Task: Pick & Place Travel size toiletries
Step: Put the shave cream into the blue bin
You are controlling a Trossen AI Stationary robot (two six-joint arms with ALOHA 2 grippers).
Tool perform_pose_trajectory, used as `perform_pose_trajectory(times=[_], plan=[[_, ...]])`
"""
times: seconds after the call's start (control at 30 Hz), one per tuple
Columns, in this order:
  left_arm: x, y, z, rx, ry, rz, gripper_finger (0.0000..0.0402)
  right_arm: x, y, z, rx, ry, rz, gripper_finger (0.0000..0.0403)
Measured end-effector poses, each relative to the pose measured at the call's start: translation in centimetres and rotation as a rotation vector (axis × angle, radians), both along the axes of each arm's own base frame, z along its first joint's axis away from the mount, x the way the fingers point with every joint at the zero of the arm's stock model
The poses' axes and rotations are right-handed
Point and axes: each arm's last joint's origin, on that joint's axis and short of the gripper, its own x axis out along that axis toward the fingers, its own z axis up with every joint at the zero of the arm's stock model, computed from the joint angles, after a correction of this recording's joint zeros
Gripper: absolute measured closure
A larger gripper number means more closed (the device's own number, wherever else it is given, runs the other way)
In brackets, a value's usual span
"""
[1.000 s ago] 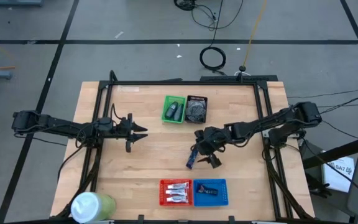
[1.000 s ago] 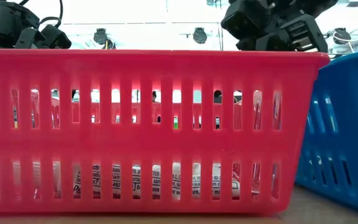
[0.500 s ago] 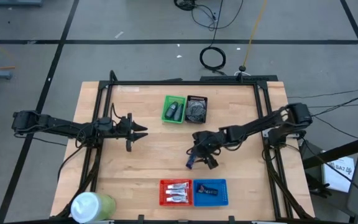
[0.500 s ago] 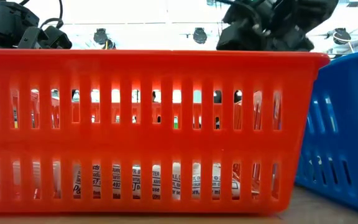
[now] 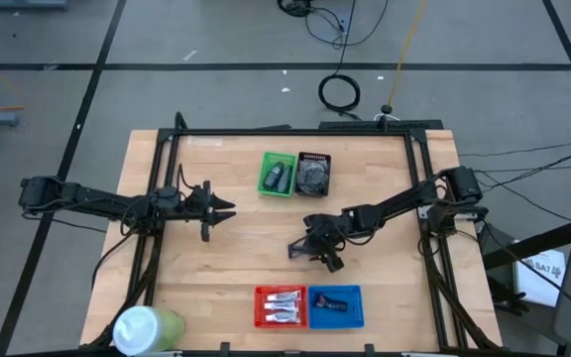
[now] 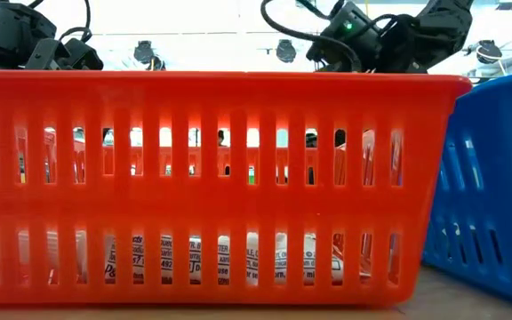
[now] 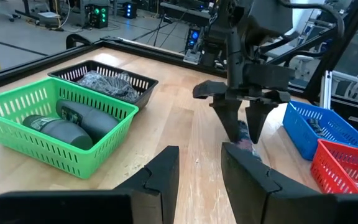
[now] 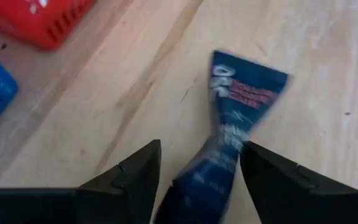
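Observation:
My right gripper [image 5: 310,250] stands mid-table, fingers pointing down, closing on a dark navy tube [image 8: 238,93] with red lettering. The left wrist view shows the tube [image 7: 246,134] below the right gripper [image 7: 241,124]. My left gripper [image 5: 222,210] waits open at the table's left, holding nothing. White-silver tubes [image 5: 279,307] lie in the red tray [image 5: 260,306]. Another navy tube [image 5: 333,303] lies in the blue tray [image 5: 357,307]. Two grey oval containers [image 7: 61,127] lie in the green tray [image 7: 17,106]. My right gripper is closing on the navy tube between its two fingers at its narrow end [image 8: 204,177], opposite the flat crimped end [image 8: 250,74]. The fingers come from above, pointing down. The tube is below them; whether it touches the table I cannot tell.
The black tray [image 5: 313,174] with a grey crumpled thing sits beside the green tray [image 5: 278,174] toward the far edge. A large pale green-white cylinder [image 5: 147,327] stands at the near left corner. In the low view the red tray's wall [image 6: 220,178] fills the picture.
My right gripper has moved down toward the table top. The tube showed slanting beside the gripper in the high view; now it is mostly hidden under the gripper.

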Motion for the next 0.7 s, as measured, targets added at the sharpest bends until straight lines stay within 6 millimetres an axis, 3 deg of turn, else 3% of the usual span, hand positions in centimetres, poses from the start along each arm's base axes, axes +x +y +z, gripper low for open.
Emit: perform_pose_trajectory(times=[0.43, 0.7], plan=[[-0.01, 0.07, 0.00, 0.005, 0.000, 0.025, 0.0286, 0.26, -0.48, 0.16, 0.083, 0.013, -0.148, 0.0246], [-0.01, 0.07, 0.00, 0.004, 0.000, 0.025, 0.0286, 0.25, -0.48, 0.15, 0.112, 0.026, -0.180, 0.0335]])
